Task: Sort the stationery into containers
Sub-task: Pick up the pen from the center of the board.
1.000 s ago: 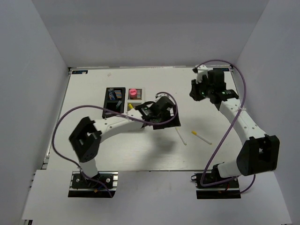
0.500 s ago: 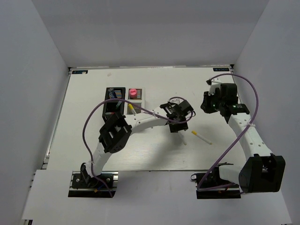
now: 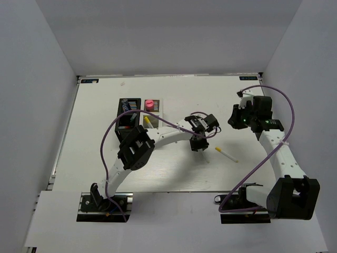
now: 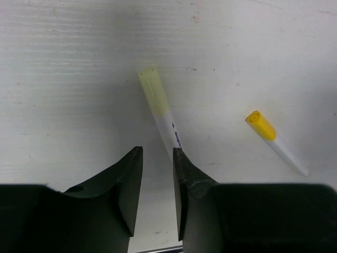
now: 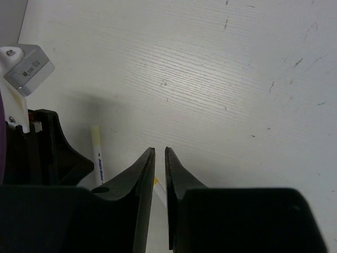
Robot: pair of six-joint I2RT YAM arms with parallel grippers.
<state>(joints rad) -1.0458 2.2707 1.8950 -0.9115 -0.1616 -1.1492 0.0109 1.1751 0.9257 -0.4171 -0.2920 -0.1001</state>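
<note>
Two thin white yellow-tipped sticks lie on the table. One stick (image 4: 160,108) runs down to the tip of my left gripper's (image 4: 158,153) right finger; the jaws stand narrowly apart with only table showing between them. The other stick (image 4: 274,139) lies to its right, also seen from above (image 3: 226,154). The black container (image 3: 128,113) and the white container (image 3: 151,113) stand joined at the left, with a pink marker (image 3: 149,104) upright in the white one. My right gripper (image 5: 158,150) hovers at the right, fingers nearly touching, holding nothing.
The left arm's purple cable (image 3: 113,132) loops over the table between the containers and the left gripper (image 3: 197,143). The right gripper (image 3: 234,117) hangs a short way right of it. White walls close in the table on three sides.
The left arm has reached right from the containers to the nearer stick, and its jaws have narrowed from wide open. The right arm has drifted right and toward the near edge.
</note>
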